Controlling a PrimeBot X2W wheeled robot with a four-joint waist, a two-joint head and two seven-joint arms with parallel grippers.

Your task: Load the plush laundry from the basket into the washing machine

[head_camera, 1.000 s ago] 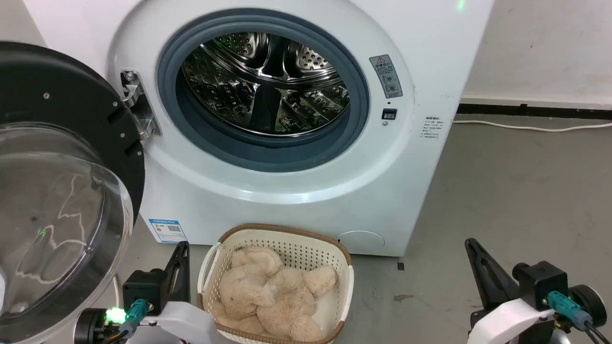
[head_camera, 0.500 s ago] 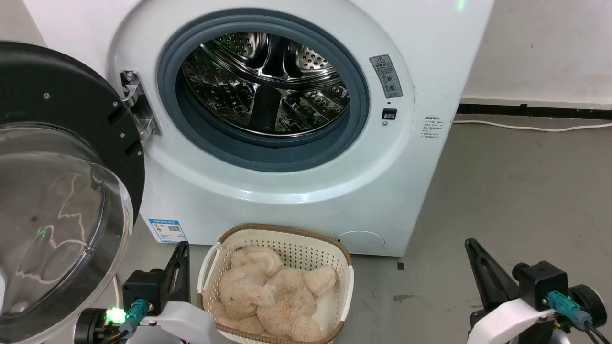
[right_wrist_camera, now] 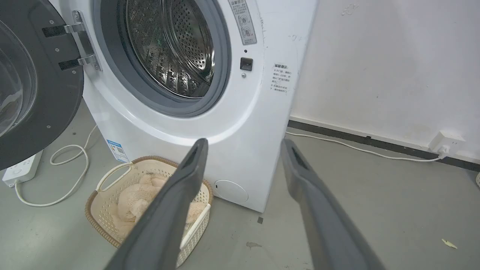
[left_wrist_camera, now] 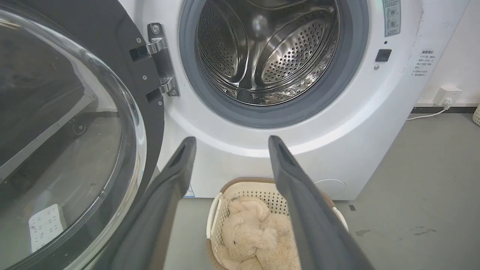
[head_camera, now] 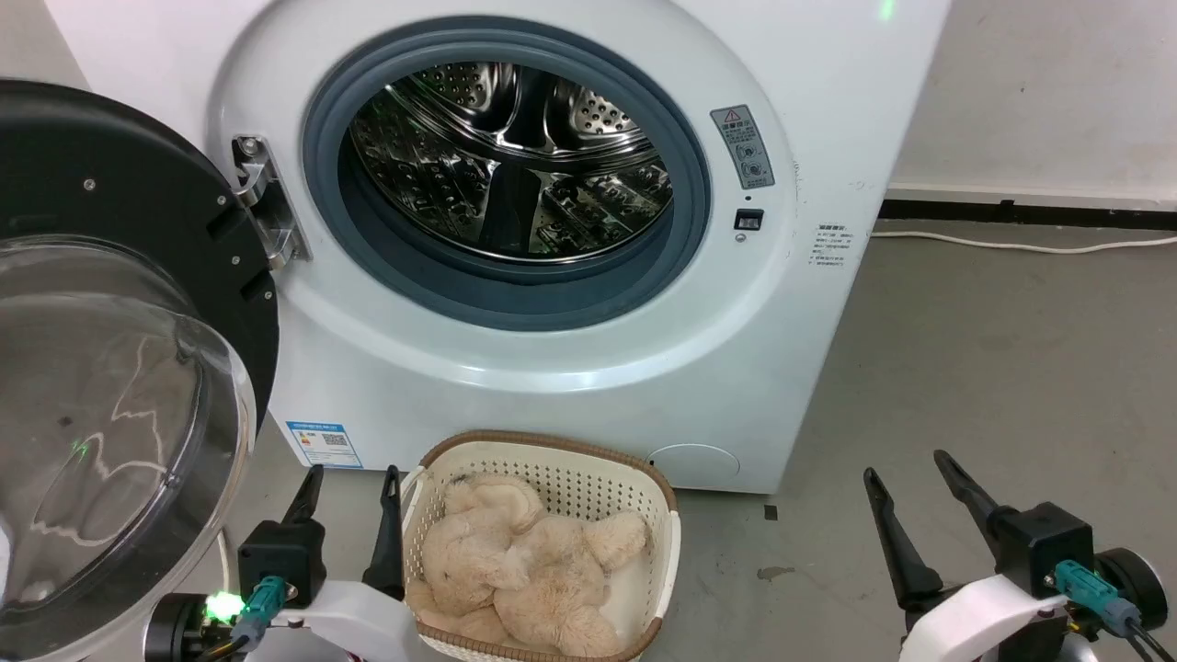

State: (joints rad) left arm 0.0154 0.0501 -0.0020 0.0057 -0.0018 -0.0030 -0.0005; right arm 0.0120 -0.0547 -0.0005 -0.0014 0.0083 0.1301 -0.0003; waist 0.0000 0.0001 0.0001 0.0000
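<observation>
Head view: we find that loading has not begun. The fluffy cream-beige plush laundry [head_camera: 524, 570] lies wholly inside the small cream-white perforated plastic basket with brown woven-look rim [head_camera: 552, 439]. The basket stands on the grey floor [head_camera: 993, 368], near the front of the large white front-loading washing machine [head_camera: 570, 386]. The black-framed clear bubble door [head_camera: 119, 386] is swung open to the left. The shiny perforated steel drum [head_camera: 515, 156] holds nothing that we can see.

The left hand [head_camera: 355, 473] sits just left of the basket, released, fingers spread, grasping nothing. The right hand [head_camera: 905, 464], well apart to the right, is likewise released and empty. We judge that grasping, lifting and placing in the drum are all left to do.

The left wrist view looks straighter into the drum and shows its bare far wall. The right wrist view adds a white power strip [right_wrist_camera: 22, 168] with looped cable on the floor left of the machine, and a white wall socket [right_wrist_camera: 446, 140] far right.
</observation>
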